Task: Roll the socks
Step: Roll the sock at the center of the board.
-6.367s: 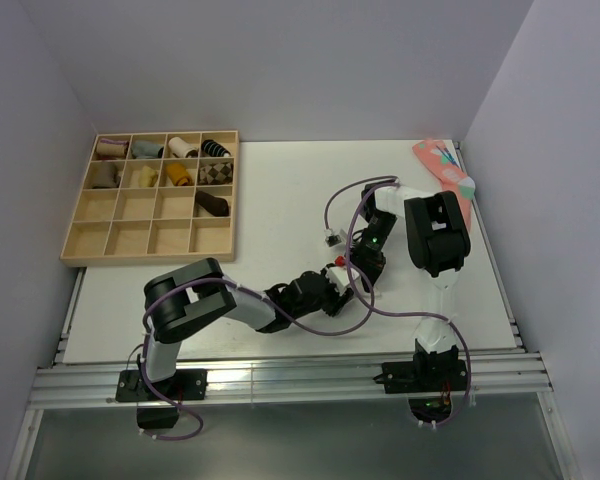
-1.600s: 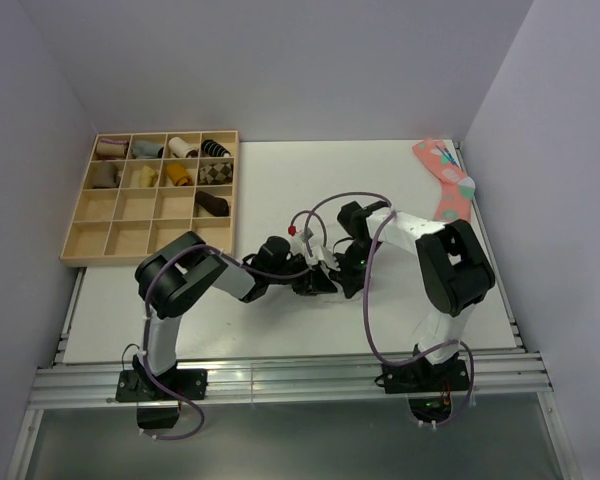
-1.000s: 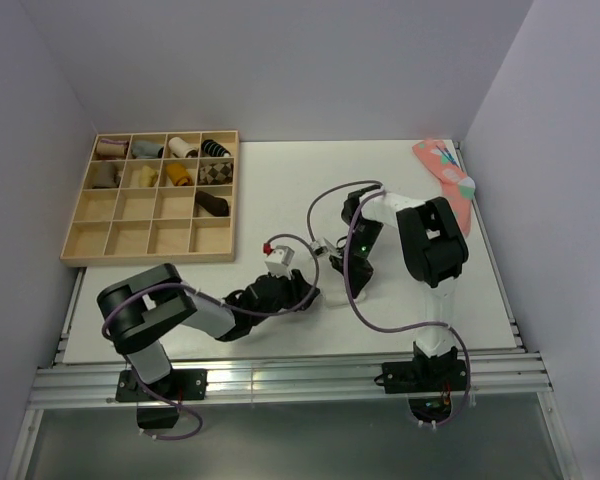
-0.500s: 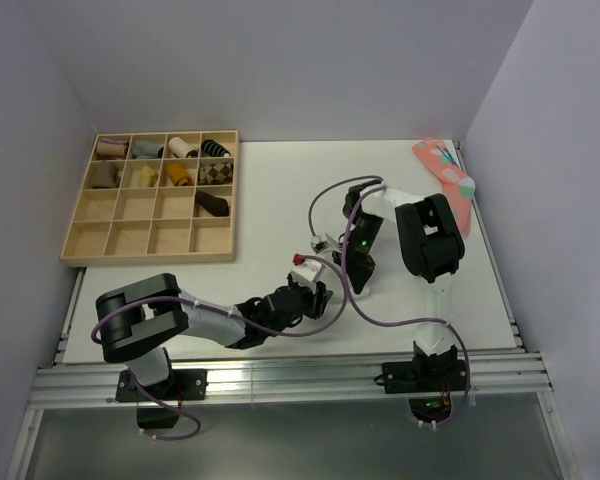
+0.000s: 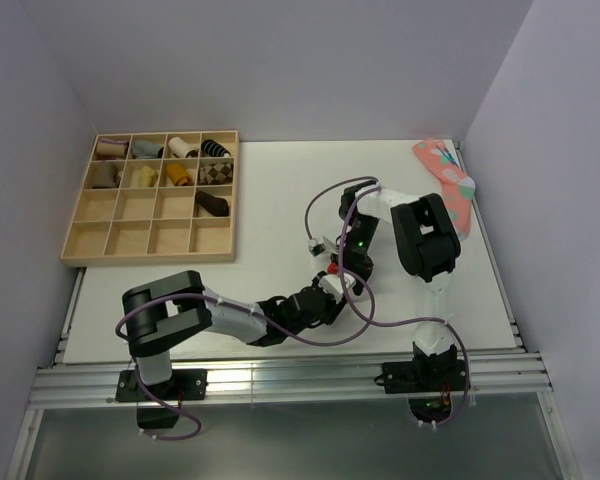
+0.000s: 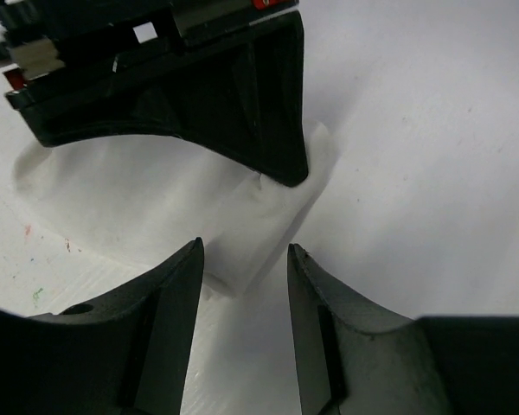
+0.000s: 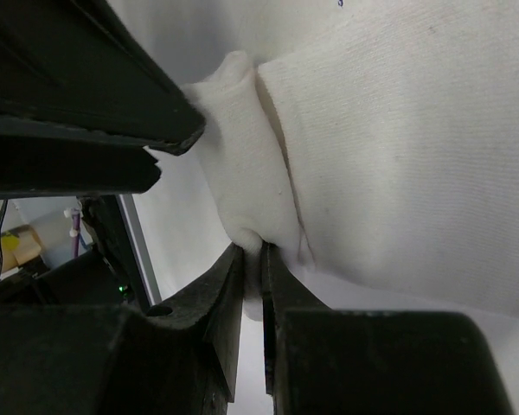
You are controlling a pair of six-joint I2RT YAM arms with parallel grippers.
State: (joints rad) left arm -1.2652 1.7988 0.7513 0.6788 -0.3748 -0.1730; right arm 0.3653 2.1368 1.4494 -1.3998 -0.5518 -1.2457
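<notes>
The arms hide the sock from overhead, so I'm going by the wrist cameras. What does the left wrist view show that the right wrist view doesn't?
Only the left wrist view: the left gripper has its jaws apart, and the end of the socks sits at the mouth of the gap, not clamped. Only the right wrist view: the right gripper is nearly closed, pinching a thin fold of the fabric. Both: the white socks lying on the white table, with the other arm's black gripper close against them.
</notes>
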